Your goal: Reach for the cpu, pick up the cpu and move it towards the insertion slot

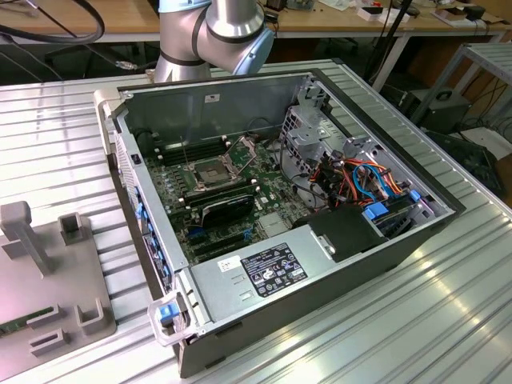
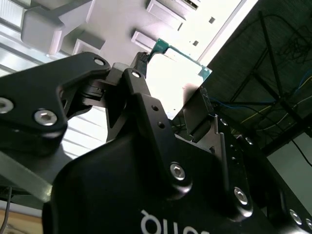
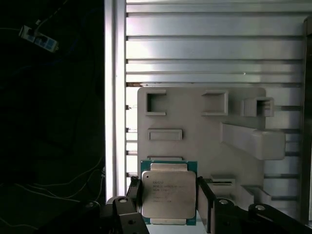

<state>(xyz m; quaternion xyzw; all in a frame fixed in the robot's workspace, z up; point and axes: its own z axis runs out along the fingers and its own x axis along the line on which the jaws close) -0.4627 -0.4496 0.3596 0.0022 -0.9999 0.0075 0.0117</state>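
Observation:
The cpu (image 3: 168,192), a pale silvery square chip on a green edge, sits between the two black fingers of my gripper (image 3: 169,207), which is shut on its sides. It hangs well above a grey fixture plate (image 3: 195,122). In the second wrist view the cpu (image 2: 180,68) shows bright between the fingertips (image 2: 134,78) of the gripper (image 2: 168,90). The insertion slot (image 1: 210,172), a silver-framed square socket with a dark centre, lies on the motherboard inside the open computer case (image 1: 384,248); its thin metal bracket (image 1: 240,148) stands hinged up.
The arm's grey joints (image 1: 216,32) rise behind the case. The grey fixture plate (image 1: 48,264) with raised blocks lies at the exterior view's left, on a ribbed metal table (image 1: 416,320). A black glossy card (image 1: 228,206), cables and drive cage (image 1: 320,136) crowd the case.

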